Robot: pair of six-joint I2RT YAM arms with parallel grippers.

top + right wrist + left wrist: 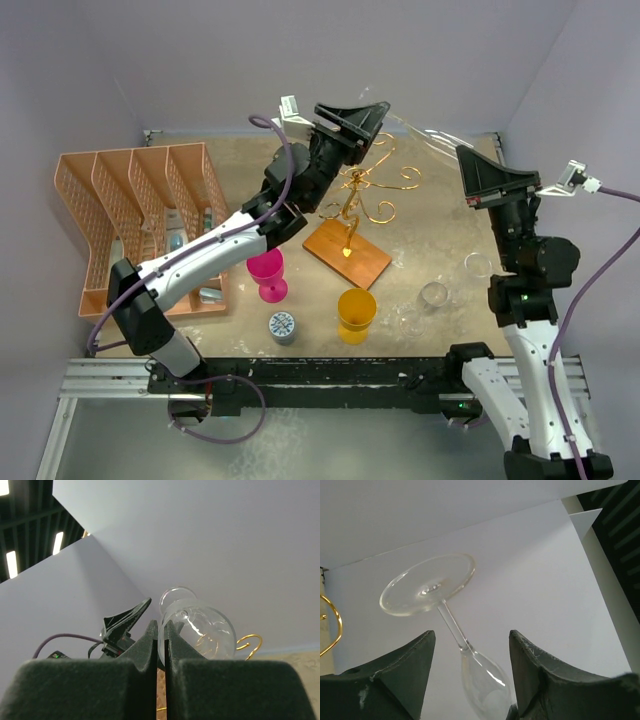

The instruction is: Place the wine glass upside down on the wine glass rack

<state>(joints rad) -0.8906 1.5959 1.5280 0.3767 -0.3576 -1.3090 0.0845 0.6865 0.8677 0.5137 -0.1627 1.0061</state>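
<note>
**Clerk:** Item and location?

**Keeper:** Wine glass (pixel 430 135), clear, long-stemmed. It is aloft in the upper centre-right of the overhead view, up and right of the wine glass rack (pixel 352 205) and apart from it.

**Clerk:** Views, left to right?

**Keeper:** Only the overhead view lists the orange basket (pixel 95 240) at left, the pink goblet (pixel 267 272) and the yellow cup (pixel 356 313) at centre. The left wrist view shows the foot, tilted at upper left, with the stem slanting down to the bowl. The bowl sits beyond the jaws of the left gripper (pixel 471 634), which stand apart, with a gap on the bowl's left. Only the right wrist view shows the rounded bowl just beyond the right gripper (pixel 161 622). Its fingers are pressed together, and the glass wall seems nipped at their seam.

**Clerk:** Obscured?

**Keeper:** Overhead, the glass is faint against the wall. The left wrist view cuts off the bowl at its lower edge. Each wrist view shows only a gold curl of the rack.
</note>
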